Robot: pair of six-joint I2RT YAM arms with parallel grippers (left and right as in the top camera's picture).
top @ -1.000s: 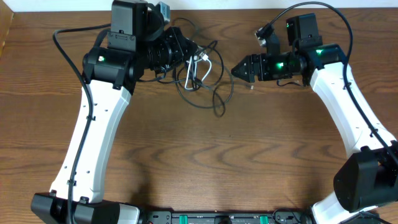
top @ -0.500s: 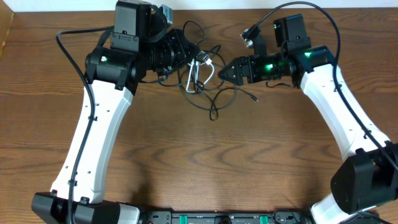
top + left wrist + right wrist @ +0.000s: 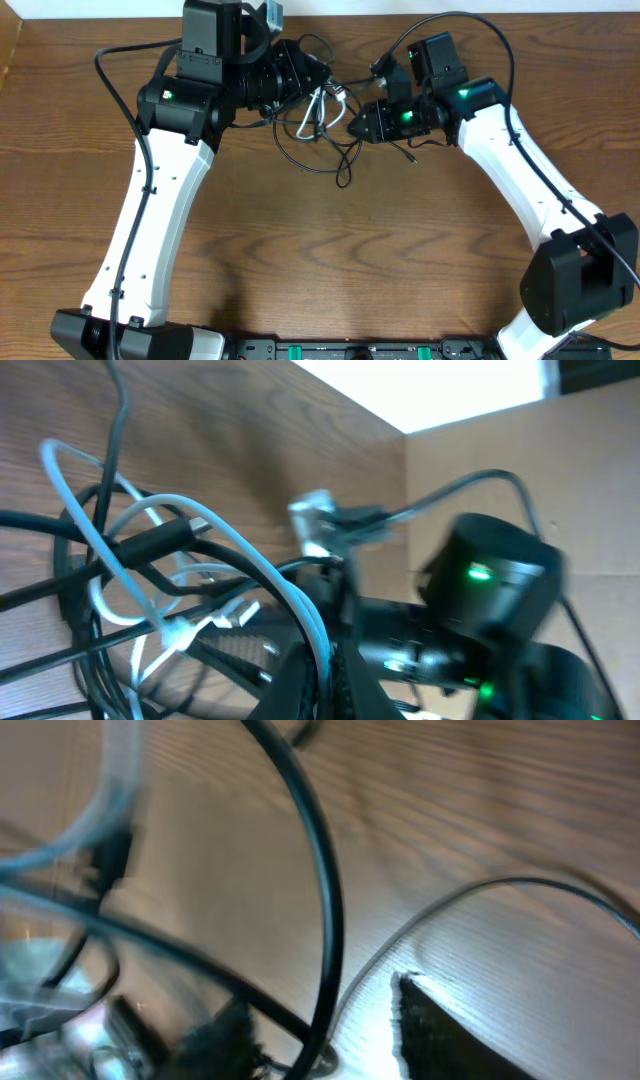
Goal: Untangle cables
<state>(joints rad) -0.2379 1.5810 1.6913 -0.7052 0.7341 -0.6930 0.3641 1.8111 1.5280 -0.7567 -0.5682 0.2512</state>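
A tangle of black cable [image 3: 345,165] and white cable [image 3: 310,120] hangs above the back middle of the wooden table [image 3: 400,250]. My left gripper [image 3: 318,84] is at the tangle's upper left. In the left wrist view it [image 3: 330,678] is shut on the white cable [image 3: 250,560], which is lifted off the wood. My right gripper [image 3: 353,121] is pushed into the tangle's right side. In the right wrist view its jaws [image 3: 320,1008] are open, with a strand of black cable [image 3: 326,900] running between them, well above the table. The white cable [image 3: 110,800] is blurred at the left.
The table's back edge and a pale wall run just behind the tangle [image 3: 330,8]. A black connector end [image 3: 411,158] lies on the wood to the right of the tangle. My right arm [image 3: 480,590] fills the left wrist view's right side.
My right gripper has moved left into the tangle. The cable loops have bunched closer to the left gripper. The left gripper has stayed shut on the white cable.
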